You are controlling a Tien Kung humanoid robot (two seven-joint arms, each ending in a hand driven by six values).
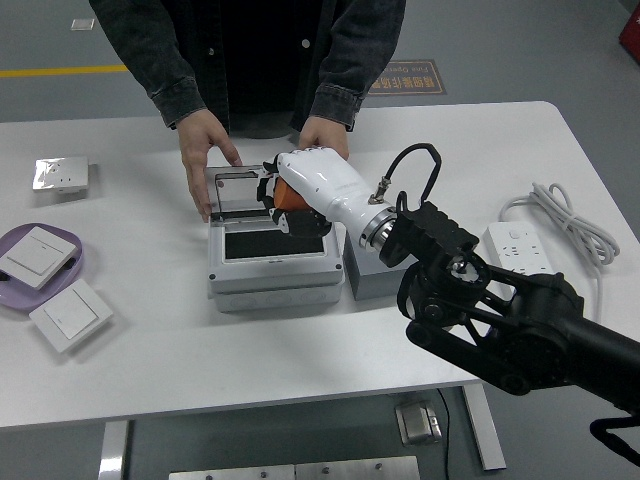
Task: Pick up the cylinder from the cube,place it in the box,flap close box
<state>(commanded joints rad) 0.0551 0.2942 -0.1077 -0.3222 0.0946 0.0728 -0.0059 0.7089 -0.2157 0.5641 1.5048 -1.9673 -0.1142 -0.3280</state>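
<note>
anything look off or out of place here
Nothing stands out. The right hand holds the orange cylinder over the open box, whose lid a person's hands steady. Nothing is spilled or damaged.
</note>
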